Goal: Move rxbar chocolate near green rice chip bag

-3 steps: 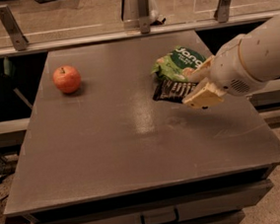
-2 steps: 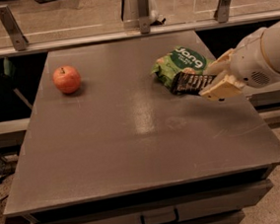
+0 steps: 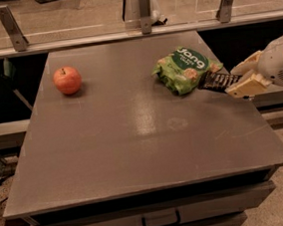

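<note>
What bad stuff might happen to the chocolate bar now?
1. The gripper holds the rxbar chocolate near the right edge of the table. Let go there, the bar might slip off.
2. The bar is right beside the green rice chip bag, so a push toward it could shove the bag away.

Dim, warm indoor light from overhead. A pale glare streak runs down the middle of the grey table (image 3: 85, 155). The apple (image 3: 68, 80) casts a short soft shadow at its base. The gripper (image 3: 236, 79) at the table's right edge, clamping the rxbar chocolate (image 3: 217, 80), is the brightest spot. There is dark shade under the green rice chip bag (image 3: 185, 70).
</note>
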You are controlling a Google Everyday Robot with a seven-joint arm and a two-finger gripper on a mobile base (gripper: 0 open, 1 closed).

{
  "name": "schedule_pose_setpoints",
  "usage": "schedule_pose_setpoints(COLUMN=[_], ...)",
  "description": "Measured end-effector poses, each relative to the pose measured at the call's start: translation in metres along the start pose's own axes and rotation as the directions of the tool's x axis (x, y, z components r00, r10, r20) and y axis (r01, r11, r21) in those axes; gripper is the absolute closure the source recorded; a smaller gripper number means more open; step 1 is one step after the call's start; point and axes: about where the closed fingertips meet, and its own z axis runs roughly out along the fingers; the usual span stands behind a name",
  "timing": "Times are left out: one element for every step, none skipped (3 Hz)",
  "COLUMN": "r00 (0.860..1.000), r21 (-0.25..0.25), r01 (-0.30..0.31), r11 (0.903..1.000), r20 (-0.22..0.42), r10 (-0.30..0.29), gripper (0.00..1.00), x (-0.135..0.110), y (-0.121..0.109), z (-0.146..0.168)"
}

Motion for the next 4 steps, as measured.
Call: schedule_pose_setpoints(r00=[0.999, 0.998, 0.996, 0.995], r21=[-0.001, -0.009, -0.008, -0.011], r01=[-0.04, -0.064, -0.086, -0.097], r11=[0.9992, 0.9979, 0.9963, 0.9952], r20=[0.01, 0.013, 0.009, 0.008], r10=[0.04, 0.064, 0.086, 0.097], gripper=[1.0, 0.82, 0.59, 0.36], x=[0.023, 0.031, 0.036, 0.037], y=[-0.011, -0.021, -0.026, -0.027], z=[0.014, 0.033, 0.044, 0.051])
